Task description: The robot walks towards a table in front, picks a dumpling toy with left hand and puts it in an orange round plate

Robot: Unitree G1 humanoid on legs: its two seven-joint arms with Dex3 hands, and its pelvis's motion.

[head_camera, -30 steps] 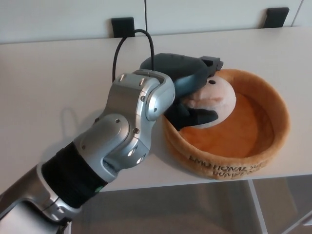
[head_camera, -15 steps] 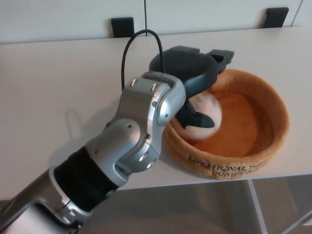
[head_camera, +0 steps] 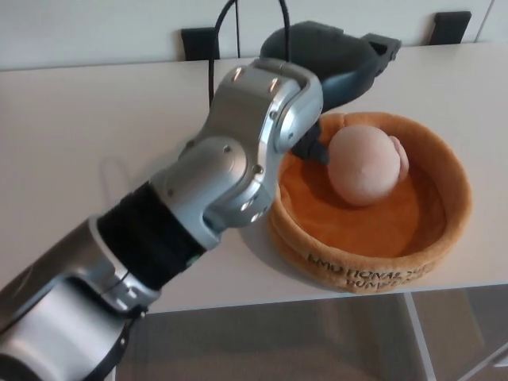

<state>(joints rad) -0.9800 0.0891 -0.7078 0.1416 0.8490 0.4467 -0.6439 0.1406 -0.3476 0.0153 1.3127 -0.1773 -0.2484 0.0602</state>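
The robot's black left hand (head_camera: pixel 333 59) is above the back rim of the plate and holds nothing; its fingers are released, one dark fingertip (head_camera: pixel 312 148) pointing down just beside the toy. The round, pale peach plush dumpling toy (head_camera: pixel 364 163) lies inside the orange round plush plate (head_camera: pixel 444 210), near its back wall. The plate rests near the front edge of the white desk (head_camera: pixel 87 135).

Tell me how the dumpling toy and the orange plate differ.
The dumpling toy is pale peach; the orange plate is deeper orange-brown. The toy is a rounded lump; the plate is a shallow ring with raised walls. The plate carries dark lettering; the toy shows none. Both look plush.
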